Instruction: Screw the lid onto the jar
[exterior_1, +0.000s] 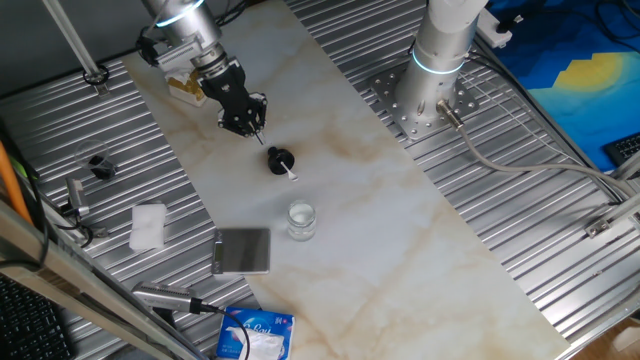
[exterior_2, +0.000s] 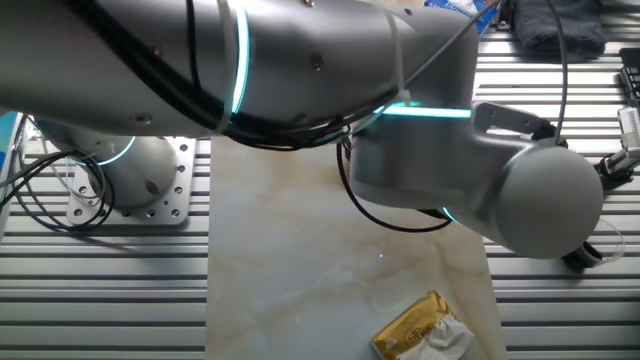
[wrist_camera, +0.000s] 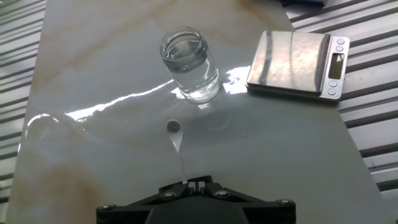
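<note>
The lid (exterior_1: 280, 160), a small black round cap, lies on the marble tabletop. The jar (exterior_1: 301, 220) stands upright and open-mouthed a little further on, also seen as the jar (wrist_camera: 189, 62) in the hand view. My gripper (exterior_1: 257, 130) hangs just up-left of the lid, apart from it, with its fingertips together. In the hand view the gripper (wrist_camera: 198, 181) shows shut at the bottom edge. The black lid does not show there. Only a small white spoon, held in the jaws, reaches toward the jar.
A grey square scale (exterior_1: 242, 250) sits left of the jar, and appears as the scale (wrist_camera: 297, 65) in the hand view. A white cloth (exterior_1: 148, 225), a small black part (exterior_1: 100, 165) and a blue packet (exterior_1: 255, 335) lie nearby. The arm's base (exterior_1: 435, 60) stands at the back. The arm fills the other fixed view above a gold wrapper (exterior_2: 420, 325).
</note>
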